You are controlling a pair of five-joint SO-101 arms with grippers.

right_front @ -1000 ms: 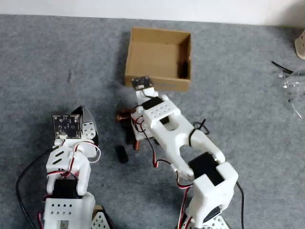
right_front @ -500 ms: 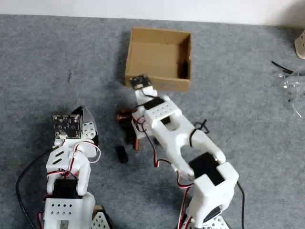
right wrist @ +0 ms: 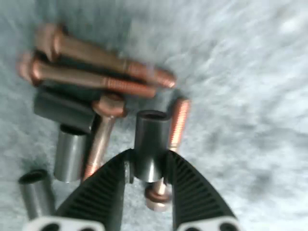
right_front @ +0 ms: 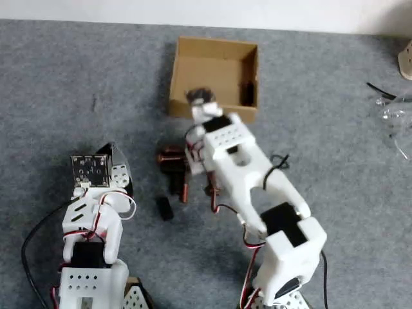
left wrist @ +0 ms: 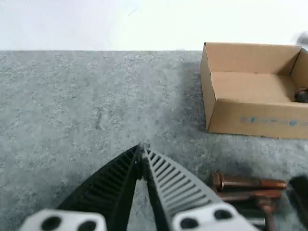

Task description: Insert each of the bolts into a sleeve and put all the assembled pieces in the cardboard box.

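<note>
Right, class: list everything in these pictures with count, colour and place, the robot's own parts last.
Box: one, brown cardboard, far middle of the mat.
Dark piece: one, inside the box, right corner.
Bolts: four, copper, heaped between the arms.
Sleeves: four, dark grey to black, three by the bolts, one in the right pincer.
Mat: one, grey, under everything.
Clear clutter: right edge of the mat.
Left pincer: black, shut, empty, over the mat.
Right pincer: black, shut on a sleeve, over the bolts.
</note>
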